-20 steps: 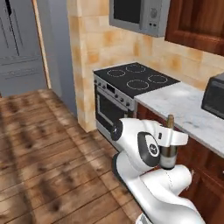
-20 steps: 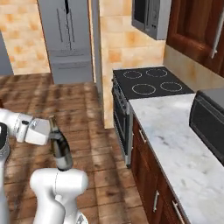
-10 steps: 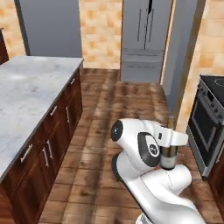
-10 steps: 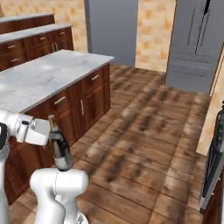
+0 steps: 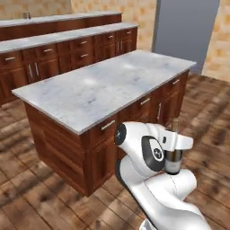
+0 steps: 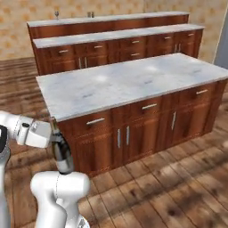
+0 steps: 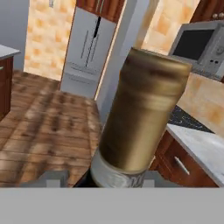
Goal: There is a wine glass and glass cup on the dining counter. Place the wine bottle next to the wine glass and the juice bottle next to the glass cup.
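Observation:
My gripper is shut on the wine bottle, a dark bottle with a tan neck, held upright close to my own body. In the hand view the wine bottle looms large, tan top toward the camera, and the fingertips flank its neck. The dining counter runs along the far wall. On its left end stand the wine glass and the glass cup, both tiny at this distance. The juice bottle is beside the glass cup.
A marble-topped island with drawers stands directly ahead. Behind it runs a marble worktop with drawers. Wood floor lies around the island. A grey fridge, a microwave and a stove counter appear in the hand view.
The whole picture has swung: the stove and fridge left the base views and the island and back counters came in. The bottle stays in the gripper, unchanged relative to the arm.

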